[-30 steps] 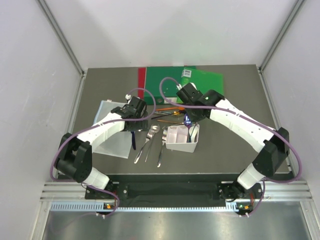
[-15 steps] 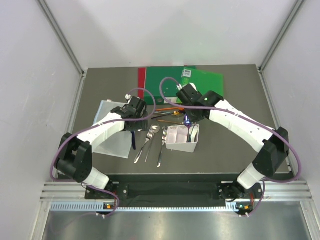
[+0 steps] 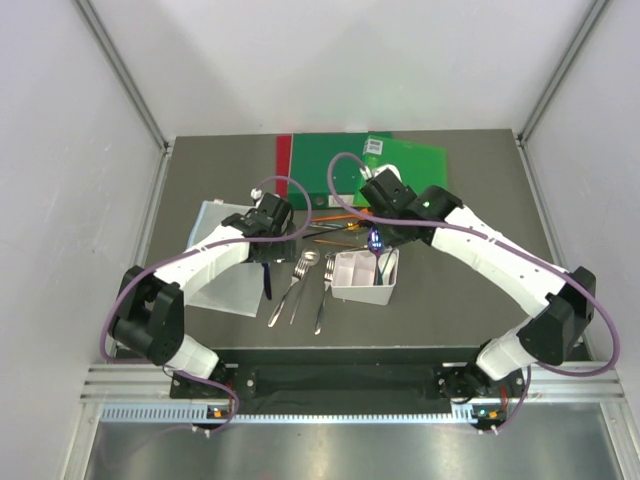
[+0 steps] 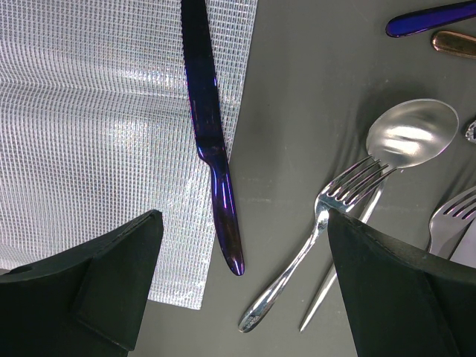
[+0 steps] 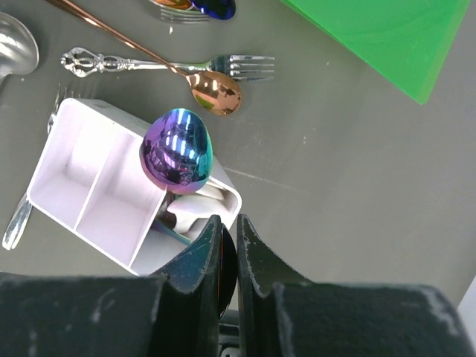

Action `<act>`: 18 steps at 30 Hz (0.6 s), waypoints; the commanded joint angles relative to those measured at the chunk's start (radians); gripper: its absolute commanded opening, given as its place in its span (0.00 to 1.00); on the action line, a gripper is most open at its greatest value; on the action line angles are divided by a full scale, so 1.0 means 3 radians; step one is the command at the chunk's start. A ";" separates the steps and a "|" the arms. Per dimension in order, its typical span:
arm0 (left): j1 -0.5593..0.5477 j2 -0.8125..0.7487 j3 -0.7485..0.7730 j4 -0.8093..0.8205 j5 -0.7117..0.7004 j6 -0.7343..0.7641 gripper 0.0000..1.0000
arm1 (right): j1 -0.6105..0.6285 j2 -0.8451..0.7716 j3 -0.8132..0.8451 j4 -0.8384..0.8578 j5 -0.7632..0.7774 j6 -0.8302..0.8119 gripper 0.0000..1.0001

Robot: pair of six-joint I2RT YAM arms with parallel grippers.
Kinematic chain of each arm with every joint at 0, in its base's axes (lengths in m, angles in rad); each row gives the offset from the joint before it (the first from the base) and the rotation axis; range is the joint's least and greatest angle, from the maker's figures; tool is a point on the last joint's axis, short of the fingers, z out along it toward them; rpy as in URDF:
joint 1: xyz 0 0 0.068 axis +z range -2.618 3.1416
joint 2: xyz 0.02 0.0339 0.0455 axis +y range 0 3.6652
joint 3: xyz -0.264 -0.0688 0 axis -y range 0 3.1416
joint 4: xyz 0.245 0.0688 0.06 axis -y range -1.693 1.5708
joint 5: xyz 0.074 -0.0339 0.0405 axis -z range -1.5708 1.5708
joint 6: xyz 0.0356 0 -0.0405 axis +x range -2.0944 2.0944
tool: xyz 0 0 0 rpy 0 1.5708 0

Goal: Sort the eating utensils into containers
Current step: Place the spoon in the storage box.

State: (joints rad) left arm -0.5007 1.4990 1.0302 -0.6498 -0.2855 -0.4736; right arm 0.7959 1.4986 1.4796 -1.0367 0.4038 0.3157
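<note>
From above, the left gripper (image 3: pixel 268 238) hangs over the dark blue knife (image 3: pixel 268 280) beside the clear sheet (image 3: pixel 225 275), while the right gripper (image 3: pixel 383 235) sits at the far end of the white bin (image 3: pixel 362 292). Left wrist view: jaws spread wide either side of that knife, touching nothing, lined up, I'd say, for its handle, which lies off the sheet. Right wrist view: jaws pinched narrow on a dark, shiny utensil, the rainbow spoon (image 5: pixel 177 151) standing in the bin's end compartment, where a white piece (image 5: pixel 195 208) already lies, so a drop looks likely.
</note>
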 commanded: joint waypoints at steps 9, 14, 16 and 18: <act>-0.0013 0.0014 0.0048 0.0019 -0.0045 -0.0032 0.96 | 0.0144 0.0067 -0.0079 -0.0057 -0.0129 0.0083 0.09; -0.0018 0.0024 0.0058 0.0019 -0.0045 -0.0032 0.96 | 0.0149 0.0062 -0.0135 0.0029 -0.0191 0.0103 0.25; -0.0018 0.0035 0.0058 0.0024 -0.0050 -0.0027 0.96 | 0.0154 0.0046 -0.0166 0.0045 -0.0170 0.0108 0.27; -0.0018 0.0030 0.0058 0.0019 -0.0045 -0.0027 0.96 | 0.0159 0.0041 -0.0151 0.0045 -0.0150 0.0108 0.31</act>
State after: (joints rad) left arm -0.5007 1.4990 1.0302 -0.6498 -0.2859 -0.4736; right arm 0.8230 1.5215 1.4277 -1.0389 0.3668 0.3298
